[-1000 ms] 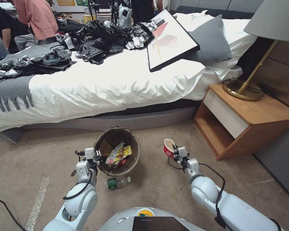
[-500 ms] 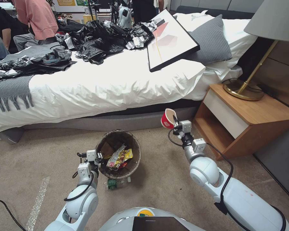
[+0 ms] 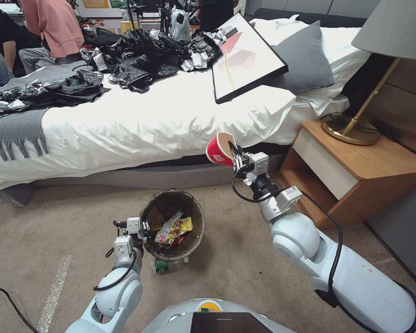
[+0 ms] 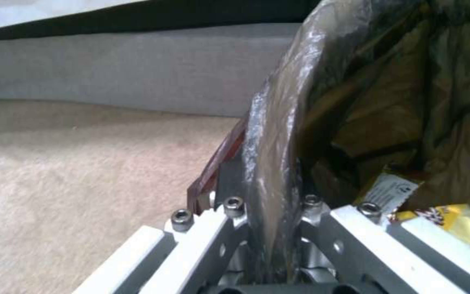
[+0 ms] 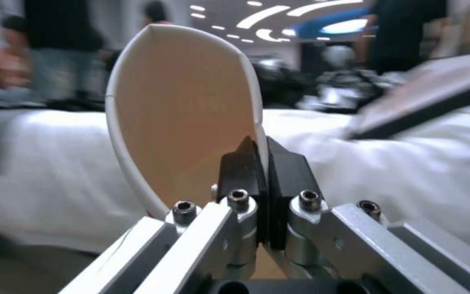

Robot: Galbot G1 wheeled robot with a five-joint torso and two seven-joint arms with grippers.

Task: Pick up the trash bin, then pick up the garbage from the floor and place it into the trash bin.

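Red-and-white noodle cup [image 3: 220, 149] sits pinched by its rim in the right claw [image 3: 234, 153], raised in front of the bed — well apart from the trash bin [image 3: 173, 225], whose rim the left claw [image 3: 143, 230] clamps. Carrying step; next, the cup needs bringing over the bin's mouth.

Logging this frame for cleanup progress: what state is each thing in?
trash bin: upright, partly filled, rim pinched
left end effector: shut on the bin's rim
noodle cup: lifted, tilted, empty
right end effector: shut on the cup's rim
bottle: lying on the floor by the bin
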